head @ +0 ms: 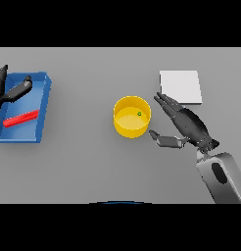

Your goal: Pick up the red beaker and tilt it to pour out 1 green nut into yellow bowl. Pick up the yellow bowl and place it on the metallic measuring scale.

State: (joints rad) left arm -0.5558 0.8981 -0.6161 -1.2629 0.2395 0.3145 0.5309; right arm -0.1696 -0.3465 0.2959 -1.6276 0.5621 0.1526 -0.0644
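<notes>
1. Where the grey worktop [83, 166] lies nearest, the right arm comes in from the lower right, its right hand [188, 125] open with straight fingers and the thumb spread toward the bowl.
2. Just left of that hand stands the yellow bowl [132, 116], upright, apart from the fingers, with 1 green nut [139, 113] inside it.
3. At the left edge a blue tray [41, 98] holds the red beaker [20, 118], lying on its side.
4. Over the tray's far left part is the left hand [10, 90], fingers relaxed and holding nothing.
5. Farthest, behind the right hand, lies the pale flat square scale [180, 87].
</notes>
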